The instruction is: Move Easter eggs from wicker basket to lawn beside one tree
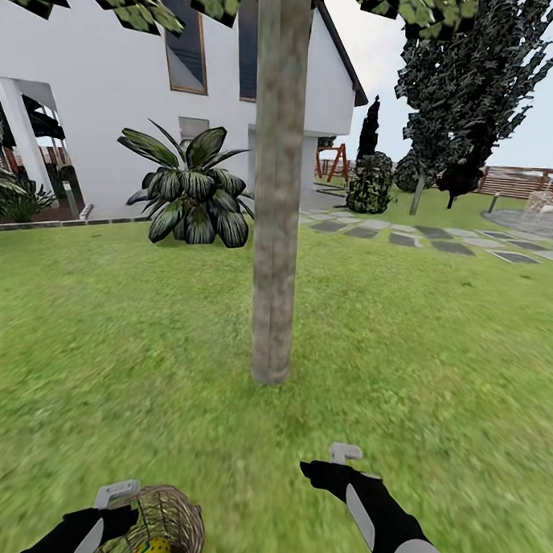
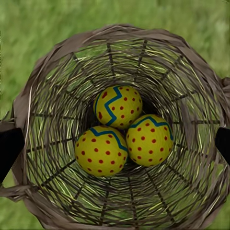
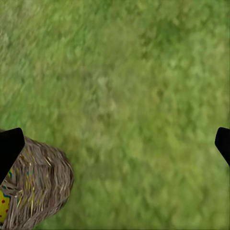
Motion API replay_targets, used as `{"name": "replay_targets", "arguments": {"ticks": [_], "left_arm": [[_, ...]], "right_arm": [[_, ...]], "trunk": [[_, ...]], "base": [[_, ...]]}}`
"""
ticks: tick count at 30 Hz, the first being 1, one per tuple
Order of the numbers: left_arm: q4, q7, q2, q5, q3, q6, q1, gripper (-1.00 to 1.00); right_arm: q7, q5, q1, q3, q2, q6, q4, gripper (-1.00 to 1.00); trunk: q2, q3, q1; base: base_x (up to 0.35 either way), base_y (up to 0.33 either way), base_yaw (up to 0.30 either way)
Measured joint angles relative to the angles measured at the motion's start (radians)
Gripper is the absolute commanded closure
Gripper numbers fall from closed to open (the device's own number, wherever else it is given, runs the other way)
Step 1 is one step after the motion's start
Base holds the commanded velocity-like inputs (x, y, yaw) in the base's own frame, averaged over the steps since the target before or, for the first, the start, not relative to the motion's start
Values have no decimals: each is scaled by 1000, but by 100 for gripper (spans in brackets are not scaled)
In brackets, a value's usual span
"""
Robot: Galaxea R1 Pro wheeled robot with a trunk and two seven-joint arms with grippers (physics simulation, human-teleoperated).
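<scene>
The wicker basket [image 1: 173,517] hangs above the lawn [image 1: 434,356] at the bottom left of the head view, a short way in front of the tree [image 1: 275,228] with its grey-brown trunk. In the left wrist view I look straight down into the basket [image 2: 143,33], where three Easter eggs [image 2: 118,106] [image 2: 101,152] [image 2: 149,140] lie together at the bottom. My left gripper [image 2: 116,143] [image 1: 118,503] holds the basket up off the grass. Open and empty, my right gripper [image 1: 326,464] [image 3: 115,143] hangs above bare grass, with the basket [image 3: 43,182] beside it.
A low broad-leaved plant [image 1: 192,188] and a white house [image 1: 91,99] stand behind the tree. A grey stepping-stone path [image 1: 439,239] runs at the back right, with dark conical trees [image 1: 470,84] and a shrub [image 1: 369,184] beyond. Grass spreads around the trunk.
</scene>
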Motion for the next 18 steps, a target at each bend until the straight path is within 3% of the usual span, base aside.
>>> {"name": "replay_targets", "arguments": {"ticks": [18], "left_arm": [[1, 0, -1, -2, 0, -7, 0, -100]], "right_arm": [[-4, -1, 2, 0, 1, -2, 1, -100]], "trunk": [[-126, -56, 69]], "base": [[0, 0, 0]]}}
